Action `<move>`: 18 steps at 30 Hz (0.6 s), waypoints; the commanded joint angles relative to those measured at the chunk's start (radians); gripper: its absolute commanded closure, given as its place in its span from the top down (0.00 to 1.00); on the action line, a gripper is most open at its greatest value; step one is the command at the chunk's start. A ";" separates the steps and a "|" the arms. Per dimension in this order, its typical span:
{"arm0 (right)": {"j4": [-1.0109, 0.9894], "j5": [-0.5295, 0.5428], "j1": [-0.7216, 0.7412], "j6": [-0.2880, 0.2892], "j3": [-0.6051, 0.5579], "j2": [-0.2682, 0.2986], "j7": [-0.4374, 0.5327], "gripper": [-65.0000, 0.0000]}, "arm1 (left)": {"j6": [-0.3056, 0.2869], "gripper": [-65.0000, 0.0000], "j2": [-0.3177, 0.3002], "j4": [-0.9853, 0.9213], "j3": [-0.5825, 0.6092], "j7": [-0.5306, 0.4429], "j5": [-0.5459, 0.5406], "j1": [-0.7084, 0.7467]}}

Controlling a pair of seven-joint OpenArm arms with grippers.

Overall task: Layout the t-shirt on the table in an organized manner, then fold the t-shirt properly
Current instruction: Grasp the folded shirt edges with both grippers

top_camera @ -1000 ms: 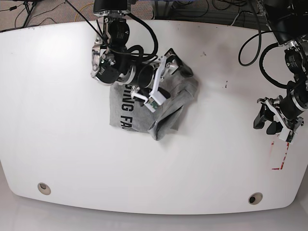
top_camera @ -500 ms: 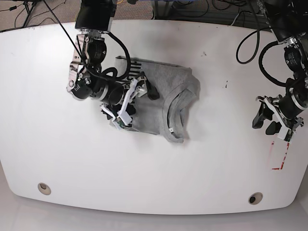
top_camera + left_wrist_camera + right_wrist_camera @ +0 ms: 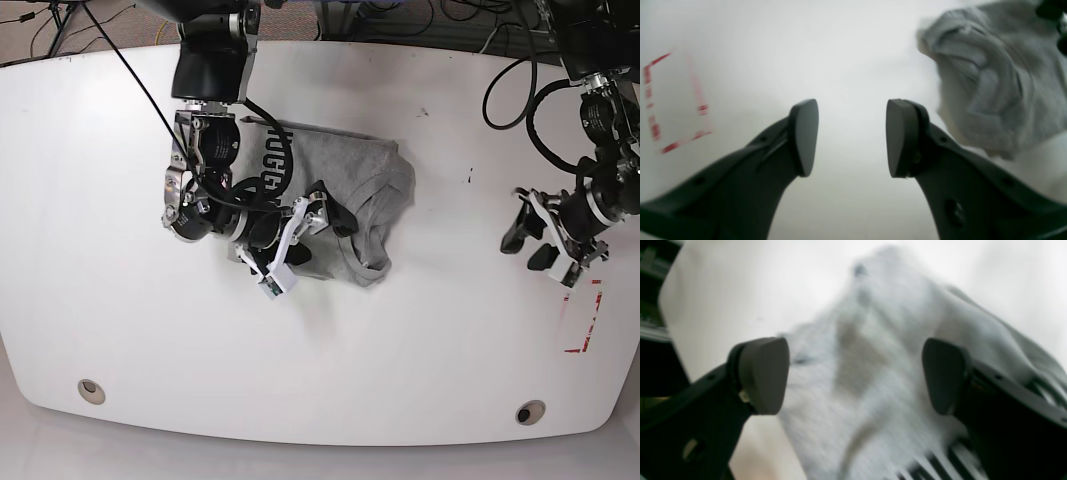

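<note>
We count one t-shirt (image 3: 350, 180), bunched on the bench (image 3: 450, 340) toward 11 o'clock. Two end effectors: right (image 3: 318, 212) spread wide over the shirt; left (image 3: 535, 238) apart, empty, at 3 o'clock.

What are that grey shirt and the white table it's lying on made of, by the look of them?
The t-shirt looks like soft knit fabric, probably cotton jersey: heathered grey, matte, bunching into folds, with a ribbed collar. The table looks like a hard, smooth white laminate or plastic-coated top: faintly glossy, flat, with rounded corners. Which exactly is unclear.
</note>
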 commanded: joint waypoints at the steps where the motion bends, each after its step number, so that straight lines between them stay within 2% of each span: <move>1: 0.046 0.016 0.038 0.006 0.024 0.072 0.030 0.93 | -0.003 0.47 -0.007 0.037 0.083 -0.020 -0.022 -0.008; 4: 0.047 0.016 0.040 0.006 0.036 0.134 0.053 0.86 | -0.003 0.45 0.002 0.037 0.195 -0.027 -0.021 -0.010; 6: 0.046 0.016 0.041 0.006 0.036 0.172 0.070 0.78 | -0.003 0.38 0.027 0.037 0.239 -0.054 -0.007 -0.012; 8: 0.044 0.016 0.041 0.006 0.033 0.216 0.091 0.65 | -0.003 0.24 0.065 0.037 0.273 -0.106 0.025 -0.008; 11: 0.042 0.016 0.041 0.006 0.030 0.250 0.117 0.45 | -0.003 0.11 0.125 0.037 0.307 -0.157 0.087 0.007; 13: 0.033 0.016 0.041 0.006 0.030 0.267 0.129 0.31 | 0.016 0.11 0.162 0.037 0.339 -0.168 0.136 0.018; 16: 0.016 0.016 0.041 0.006 0.029 0.293 0.132 0.16 | 0.019 0.12 0.220 0.037 0.377 -0.174 0.205 0.025; 18: -0.007 0.016 0.043 0.006 0.029 0.295 0.137 0.11 | 0.021 0.12 0.260 0.034 0.400 -0.175 0.258 0.027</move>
